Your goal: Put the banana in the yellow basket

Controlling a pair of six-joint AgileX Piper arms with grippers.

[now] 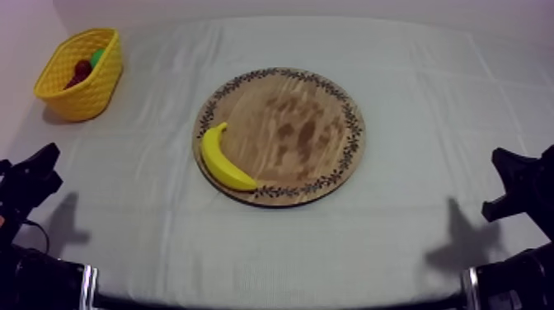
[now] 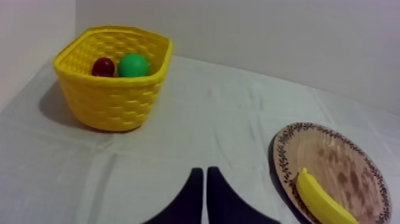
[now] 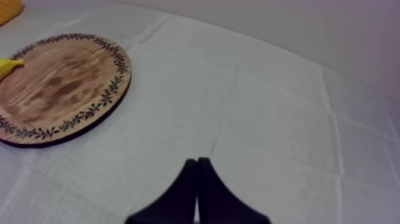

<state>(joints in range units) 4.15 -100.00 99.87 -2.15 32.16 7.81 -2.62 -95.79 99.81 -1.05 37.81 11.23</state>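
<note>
- Banana point(image 1: 224, 158) is held by neither gripper. It lies on the round wooden board point(image 1: 297, 124), well apart from both.
- Left gripper point(image 1: 41, 169) is raised at the left side of the table point(image 1: 412, 99), well above the grey-white cloth. In the left wrist view its two black fingers lie together as a narrow wedge point(image 2: 204, 176) with nothing between them.
- Ahead of that wedge and off to its right, the left wrist view shows the banana point(image 2: 321, 199) on the near part of the board point(image 2: 339, 155). Bare cloth lies between the fingertips and the board's edge.
- Right gripper point(image 1: 511, 181) is raised at the right side of the table. In the right wrist view its fingers are pressed together too point(image 3: 197, 164), with nothing in them.
- From the right wrist view the board point(image 3: 59, 89) lies ahead and to the left, and one yellow tip of the banana point(image 3: 9, 65) shows at its far side.
- In the top view the banana curves along the board's left edge over the patterned rim. That is the side nearer the left gripper, so the right gripper is the farther of the two.
- Yellow basket point(image 1: 86, 91) stands at the far left corner of the table, well apart from the board. In the left wrist view it is upright point(image 2: 113, 98).
- Inside the basket are a small red fruit point(image 2: 103, 67) and a green fruit point(image 2: 132, 65), side by side.
</note>
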